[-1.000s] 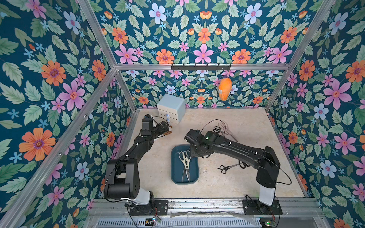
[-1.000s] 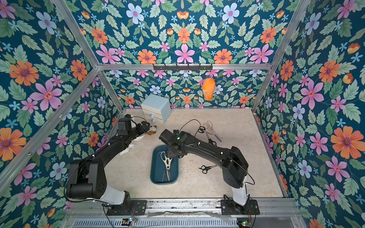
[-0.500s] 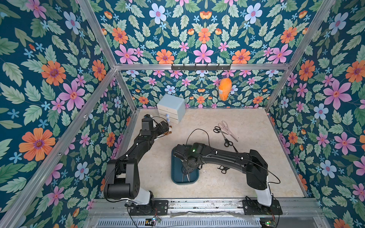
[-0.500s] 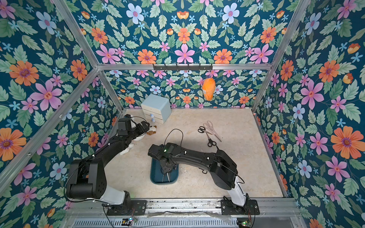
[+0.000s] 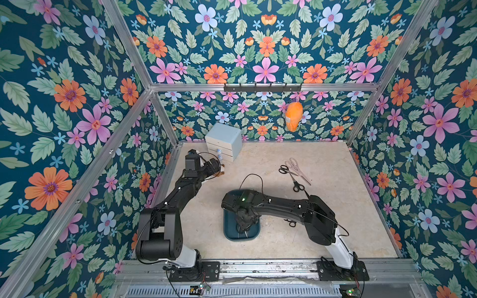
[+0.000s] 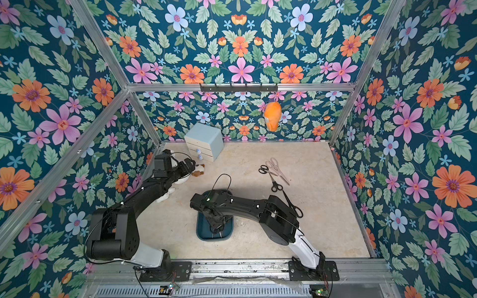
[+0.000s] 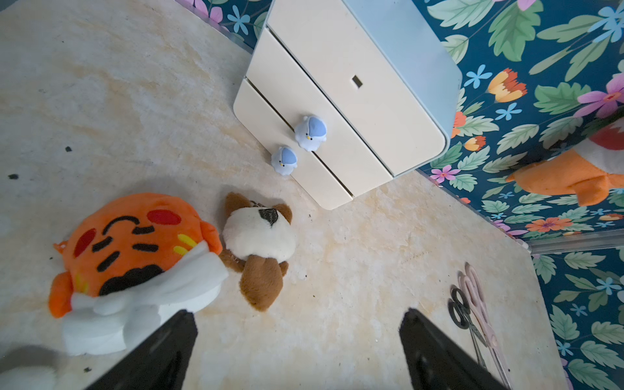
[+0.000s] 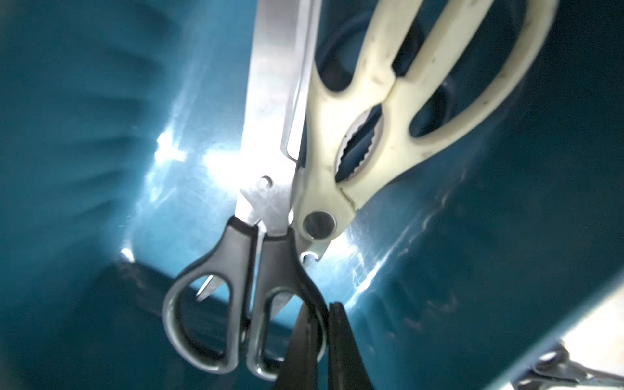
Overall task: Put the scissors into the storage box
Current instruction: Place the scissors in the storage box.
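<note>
Three floral walls ring the beige tabletop; right end effector pinches scissors, left end effector wide.

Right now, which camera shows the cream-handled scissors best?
The right wrist view: the cream-handled scissors lie close up in the storage box. In both top views the right arm mostly hides them; the left wrist view misses them.

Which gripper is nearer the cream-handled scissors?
Right. The right gripper is inside the storage box beside the cream-handled scissors, gripping black-handled scissors; the left gripper hangs open near the drawer cabinet.
</note>
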Controlling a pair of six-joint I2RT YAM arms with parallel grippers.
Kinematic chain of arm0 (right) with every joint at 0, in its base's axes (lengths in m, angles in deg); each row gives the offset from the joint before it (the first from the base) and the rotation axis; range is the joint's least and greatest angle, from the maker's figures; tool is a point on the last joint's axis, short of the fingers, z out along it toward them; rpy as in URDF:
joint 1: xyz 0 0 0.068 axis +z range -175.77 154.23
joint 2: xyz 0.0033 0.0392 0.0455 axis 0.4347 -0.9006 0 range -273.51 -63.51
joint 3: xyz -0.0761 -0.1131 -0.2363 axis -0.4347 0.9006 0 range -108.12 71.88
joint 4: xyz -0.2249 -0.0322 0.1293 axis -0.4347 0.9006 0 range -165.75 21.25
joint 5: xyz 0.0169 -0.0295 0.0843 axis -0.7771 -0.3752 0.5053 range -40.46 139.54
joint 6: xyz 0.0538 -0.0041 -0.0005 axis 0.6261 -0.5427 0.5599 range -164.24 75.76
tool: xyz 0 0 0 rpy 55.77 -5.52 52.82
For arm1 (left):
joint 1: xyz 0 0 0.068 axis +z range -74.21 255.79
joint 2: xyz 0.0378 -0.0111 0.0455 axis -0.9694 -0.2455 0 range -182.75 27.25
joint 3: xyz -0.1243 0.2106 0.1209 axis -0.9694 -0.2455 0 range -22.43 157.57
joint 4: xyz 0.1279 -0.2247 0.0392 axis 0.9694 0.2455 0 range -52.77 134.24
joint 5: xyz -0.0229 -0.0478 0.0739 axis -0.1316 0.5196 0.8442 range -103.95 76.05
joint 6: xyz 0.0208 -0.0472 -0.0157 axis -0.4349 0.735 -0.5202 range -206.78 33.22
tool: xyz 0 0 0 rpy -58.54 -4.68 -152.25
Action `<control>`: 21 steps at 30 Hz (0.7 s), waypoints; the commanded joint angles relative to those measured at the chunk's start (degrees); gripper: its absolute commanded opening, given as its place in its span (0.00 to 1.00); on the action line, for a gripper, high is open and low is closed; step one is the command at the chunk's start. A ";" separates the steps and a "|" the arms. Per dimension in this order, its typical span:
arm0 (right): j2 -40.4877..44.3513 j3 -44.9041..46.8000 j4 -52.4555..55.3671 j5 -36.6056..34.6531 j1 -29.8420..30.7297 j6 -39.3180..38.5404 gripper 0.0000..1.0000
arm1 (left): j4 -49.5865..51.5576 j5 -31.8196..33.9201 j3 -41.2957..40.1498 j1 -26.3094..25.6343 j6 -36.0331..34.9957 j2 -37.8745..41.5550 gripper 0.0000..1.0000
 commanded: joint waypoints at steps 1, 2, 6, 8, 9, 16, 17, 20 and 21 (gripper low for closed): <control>-0.56 -0.74 1.88 -1.12 0.07 0.20 0.07 | -0.17 0.16 0.07 0.02 -0.35 -0.11 0.99; -0.48 -0.78 1.93 -1.38 0.05 0.35 0.11 | -0.13 0.14 0.11 0.05 -0.30 -0.18 0.99; 0.94 0.24 1.07 -2.24 0.07 0.81 0.25 | -0.14 0.09 0.11 0.05 -0.33 -0.15 0.99; 1.70 0.34 0.76 -3.19 0.07 1.21 0.25 | -0.09 0.10 0.11 0.06 -0.22 -0.15 0.99; 2.15 0.17 0.55 -3.64 0.07 1.30 0.33 | -0.08 0.09 0.17 0.06 -0.30 -0.18 0.99; 3.17 -5.19 1.15 -5.20 -1.39 2.65 0.34 | -0.08 -0.13 0.11 0.00 -0.41 0.17 0.99; 3.47 -5.51 1.18 -5.34 -1.83 2.73 0.34 | -0.08 -0.41 0.20 0.04 -0.42 0.08 0.99; 5.12 -4.48 0.91 -5.26 -3.39 3.66 0.34 | -0.08 -1.35 0.20 0.06 -0.16 -0.11 0.99; 6.01 -3.33 0.45 -5.30 -4.09 4.02 0.34 | -0.09 -1.41 0.20 0.02 -0.05 -0.17 0.99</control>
